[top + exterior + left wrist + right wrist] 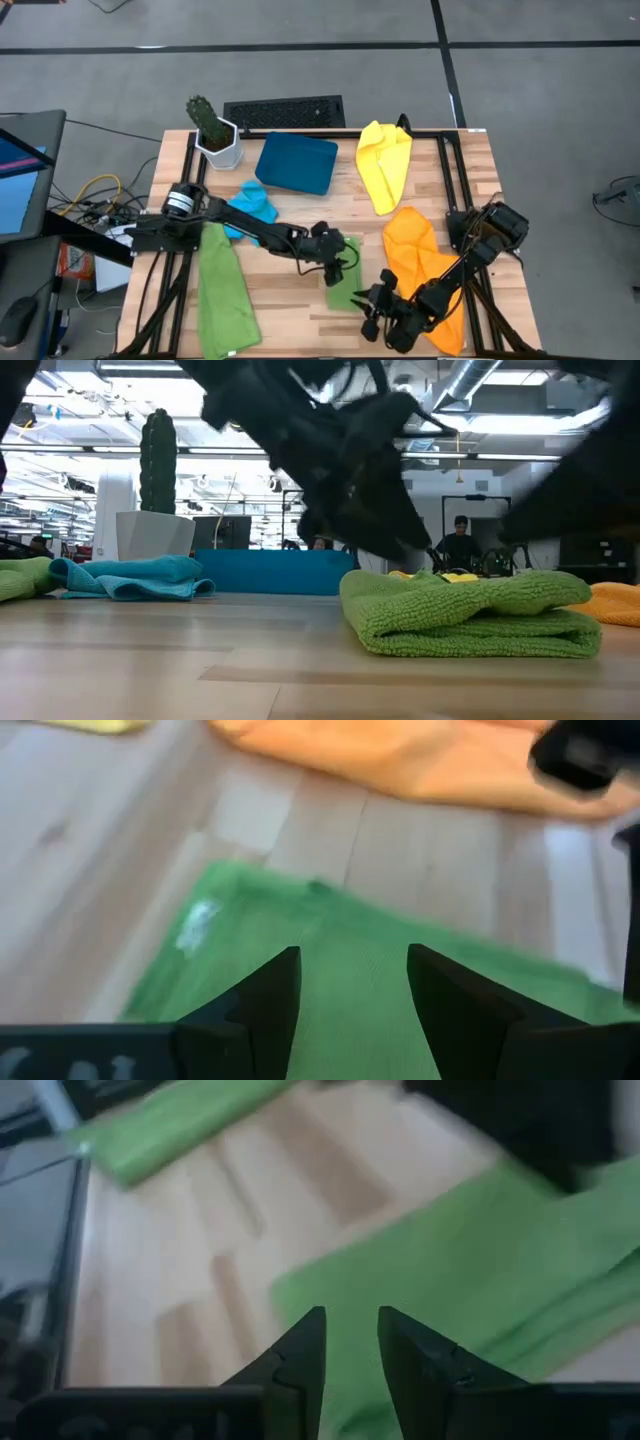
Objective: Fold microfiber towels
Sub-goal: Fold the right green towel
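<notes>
**Both pincers poised over the folded green towel**

Nearest, the right gripper [372, 318] hovers just right of the small folded green microfiber towel [343, 272], fingers parted and empty. The left gripper [340, 266] hangs directly above the same cloth, released, nothing held. The towel's long axis runs near to far on the wooden table [300, 310]; the left arm is probably closer. Farther right lies the crumpled orange microfiber towel [415, 252].
</notes>
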Controlling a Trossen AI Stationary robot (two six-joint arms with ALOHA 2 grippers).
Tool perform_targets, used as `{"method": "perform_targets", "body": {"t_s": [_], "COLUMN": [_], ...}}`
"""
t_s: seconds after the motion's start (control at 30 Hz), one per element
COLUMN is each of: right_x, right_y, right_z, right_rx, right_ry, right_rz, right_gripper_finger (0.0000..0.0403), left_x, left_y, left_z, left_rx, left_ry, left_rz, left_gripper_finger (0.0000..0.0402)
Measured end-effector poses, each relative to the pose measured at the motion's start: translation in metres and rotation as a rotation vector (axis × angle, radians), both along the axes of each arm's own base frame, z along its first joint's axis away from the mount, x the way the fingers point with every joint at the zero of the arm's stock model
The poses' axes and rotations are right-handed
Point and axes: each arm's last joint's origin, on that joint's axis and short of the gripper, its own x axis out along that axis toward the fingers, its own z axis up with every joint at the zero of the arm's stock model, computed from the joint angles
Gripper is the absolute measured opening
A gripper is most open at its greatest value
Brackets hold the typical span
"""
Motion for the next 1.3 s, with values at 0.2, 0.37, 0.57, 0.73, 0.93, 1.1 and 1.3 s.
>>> {"method": "perform_targets", "body": {"t_s": [0.2, 0.37, 0.57, 0.73, 0.93, 1.1, 1.3], "right_x": [-0.009, -0.013, -0.014, -0.016, -0.016, -0.016, -0.019], "right_y": [0.002, 0.000, 0.000, 0.002, 0.002, 0.004, 0.005], "right_z": [-0.024, -0.028, -0.029, -0.029, -0.029, -0.027, -0.024], "right_rx": [0.042, 0.067, 0.062, 0.062, 0.072, 0.093, 0.094], "right_ry": [0.070, 0.118, 0.157, 0.159, 0.158, 0.155, 0.151], "right_rz": [-0.047, -0.070, -0.046, -0.036, -0.031, -0.028, -0.022], "right_gripper_finger": [0.0120, 0.0120, 0.0120, 0.0120, 0.0120, 0.0120, 0.0120], "left_x": [0.008, 0.013, 0.020, 0.031, 0.033, 0.035, 0.032], "left_y": [0.005, 0.012, 0.028, 0.034, 0.044, 0.062, 0.073], "left_z": [-0.033, -0.035, -0.027, -0.012, -0.012, -0.010, 0.032], "left_rx": [-0.062, -0.084, -0.078, -0.073, -0.020, 0.006, 0.015], "left_ry": [0.042, 0.019, -0.020, -0.067, -0.062, -0.066, -0.169], "left_rz": [-0.038, -0.006, 0.051, 0.018, 0.016, 0.017, -0.028], "left_gripper_finger": [0.0178, 0.0178, 0.0178, 0.0178, 0.0178, 0.0178, 0.0178]}}
